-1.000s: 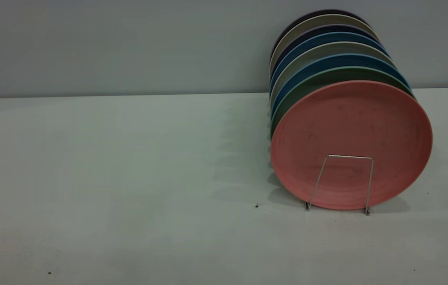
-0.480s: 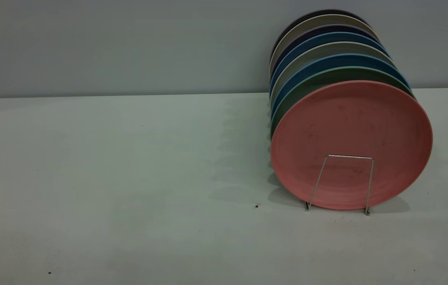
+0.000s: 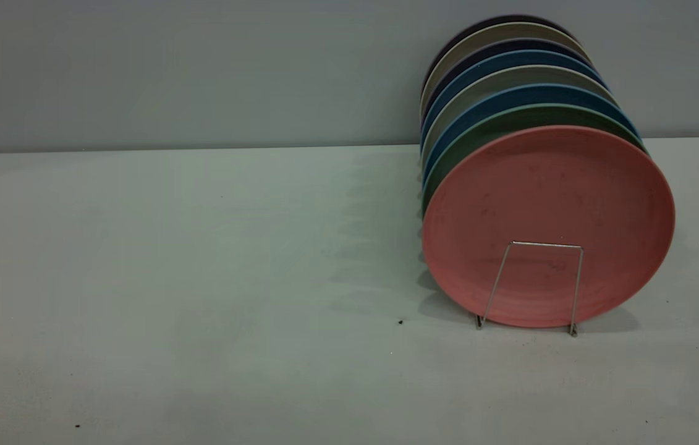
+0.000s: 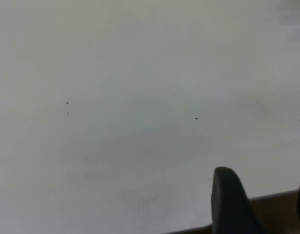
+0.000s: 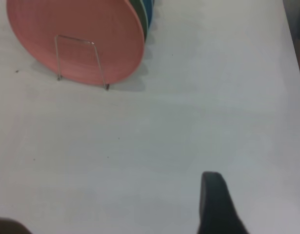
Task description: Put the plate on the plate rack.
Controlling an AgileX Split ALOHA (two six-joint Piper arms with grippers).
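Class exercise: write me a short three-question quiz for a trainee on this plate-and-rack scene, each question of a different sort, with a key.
1. True or false: the pink plate stands on edge in the wire rack, at the front of the row.
2. Which plate sits directly behind the pink one? A) purple B) green C) white
3. Fill in: the rack's front loop reaches about ___ way up the pink plate: less than half, or all the way?

Key
1. True.
2. B, the green plate.
3. Less than half.
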